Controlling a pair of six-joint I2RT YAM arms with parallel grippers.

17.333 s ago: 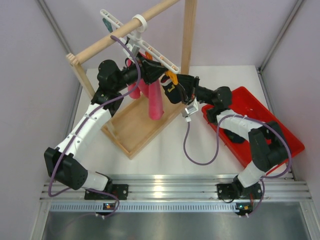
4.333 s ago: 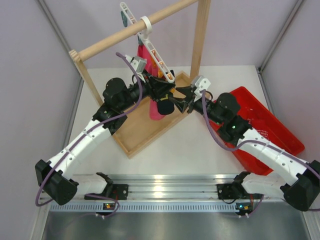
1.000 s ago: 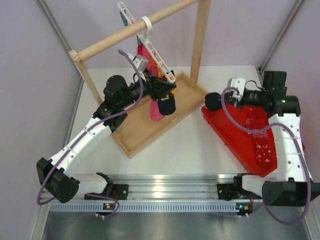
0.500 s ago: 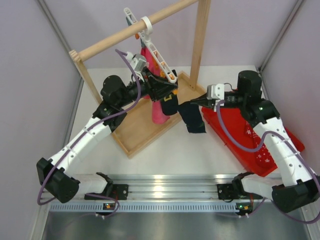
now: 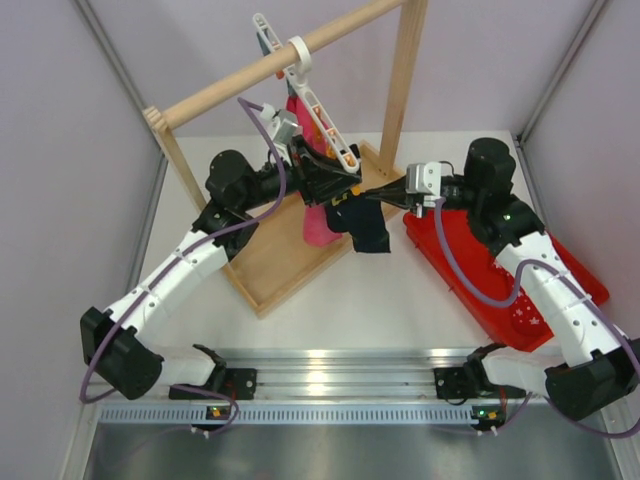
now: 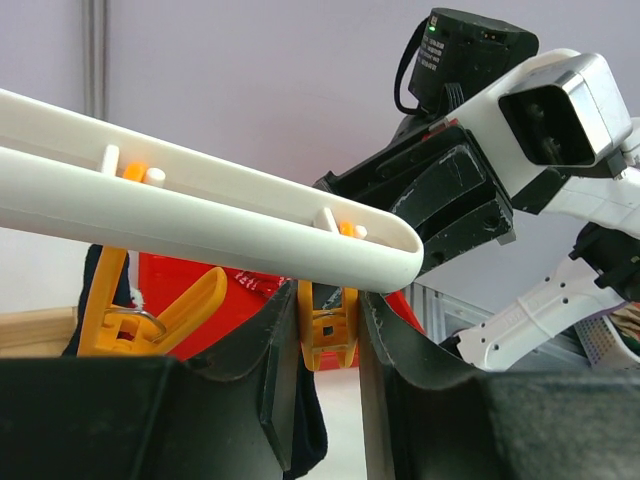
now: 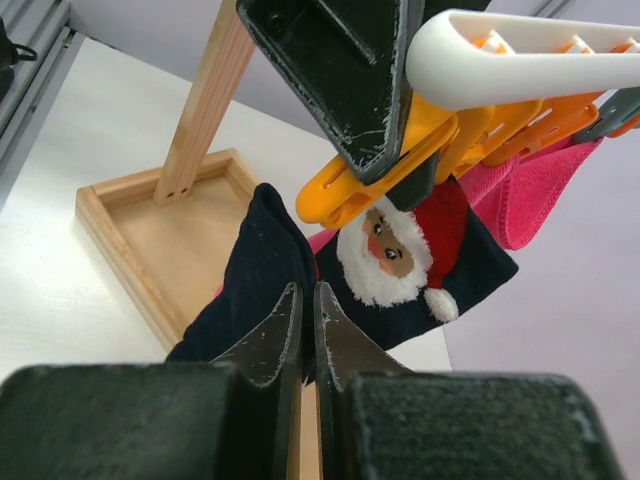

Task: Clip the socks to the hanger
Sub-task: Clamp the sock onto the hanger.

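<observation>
The white hanger hangs by its ring hook from the wooden rail, with orange and yellow clips along it. My left gripper is shut on an orange clip at the bar's lower end. My right gripper is shut on a dark navy sock and holds its top edge right under that clip. In the right wrist view the sock shows plain navy, pinched between my fingers below the orange clips. Whether the clip grips the sock is hidden.
A pink cloth hangs from the hanger behind the sock. The wooden rail frame has a tray-like base and an upright post. A red tray is at the right.
My right gripper went from the red tray with the navy sock and carried it left and up to the hanger's end clip. My left gripper stayed at the clip.
</observation>
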